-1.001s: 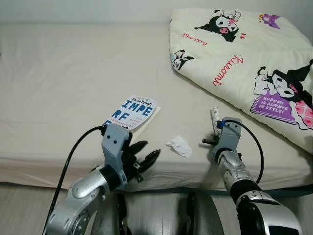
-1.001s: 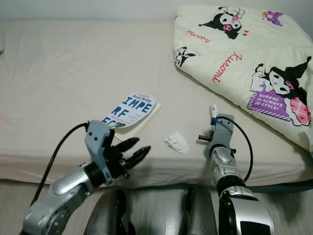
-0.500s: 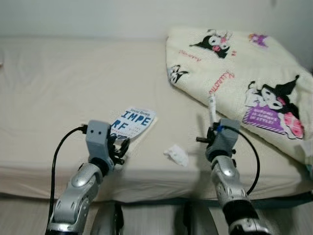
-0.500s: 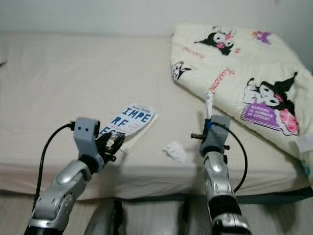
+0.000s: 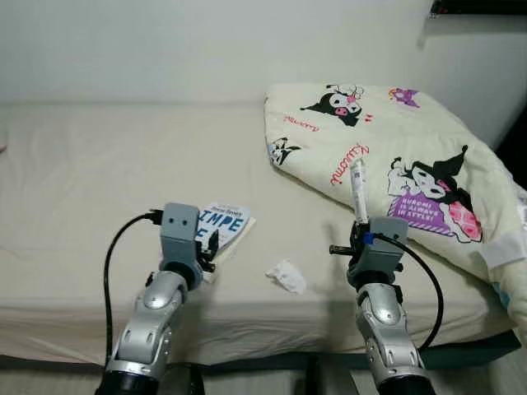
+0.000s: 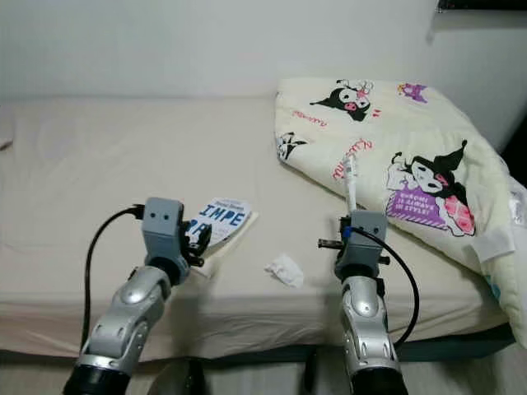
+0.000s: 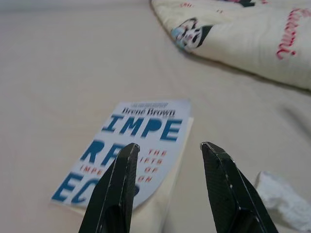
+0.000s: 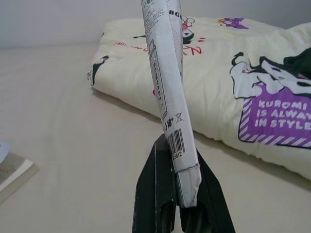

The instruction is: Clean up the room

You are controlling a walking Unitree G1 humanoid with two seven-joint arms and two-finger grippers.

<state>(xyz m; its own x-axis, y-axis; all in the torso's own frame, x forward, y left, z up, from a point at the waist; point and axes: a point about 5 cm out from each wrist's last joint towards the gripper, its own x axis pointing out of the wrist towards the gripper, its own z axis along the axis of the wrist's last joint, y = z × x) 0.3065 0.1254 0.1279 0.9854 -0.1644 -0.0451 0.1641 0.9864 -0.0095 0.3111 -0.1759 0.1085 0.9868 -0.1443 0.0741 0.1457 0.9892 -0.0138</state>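
Two pincers over the beige bed (image 5: 99, 164), left pincer (image 7: 167, 160) parted above the white blue-lettered paperback book (image 7: 133, 145), right pincer (image 8: 177, 194) clamped on an upright white tube (image 8: 167, 92), crumpled white tissue (image 5: 285, 276) beside the book

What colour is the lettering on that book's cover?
Mostly blue on white on the book, with small red words; clearest in the left wrist view.

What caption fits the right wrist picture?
Right hand shut on a white tube, above the bed near a cartoon quilt.
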